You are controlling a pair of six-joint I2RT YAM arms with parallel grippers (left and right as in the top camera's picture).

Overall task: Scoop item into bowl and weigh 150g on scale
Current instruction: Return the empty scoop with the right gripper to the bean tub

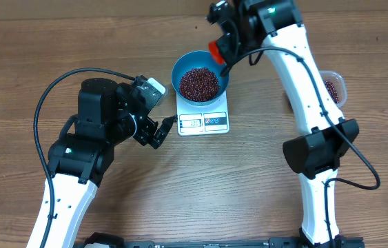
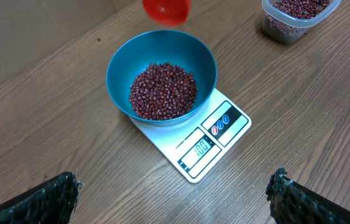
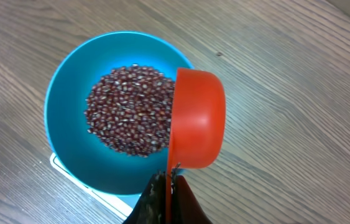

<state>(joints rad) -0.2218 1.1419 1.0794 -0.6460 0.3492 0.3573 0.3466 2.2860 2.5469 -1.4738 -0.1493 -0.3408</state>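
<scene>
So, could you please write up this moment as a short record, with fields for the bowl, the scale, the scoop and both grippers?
bowl: blue bowl, standing on the scale, holding a heap of beans
scale: white scale on the table; display reads about 100
scoop: red scoop, tipped on its side over the bowl's rim
right gripper: right gripper shut on the scoop's handle
left gripper: left gripper open, empty, beside the scale
tub: clear tub with more beans, apart from the scale

Robotics lab: a left arm (image 1: 63,200) and right arm (image 1: 300,76) flank a wood-grain table (image 1: 235,193).
</scene>
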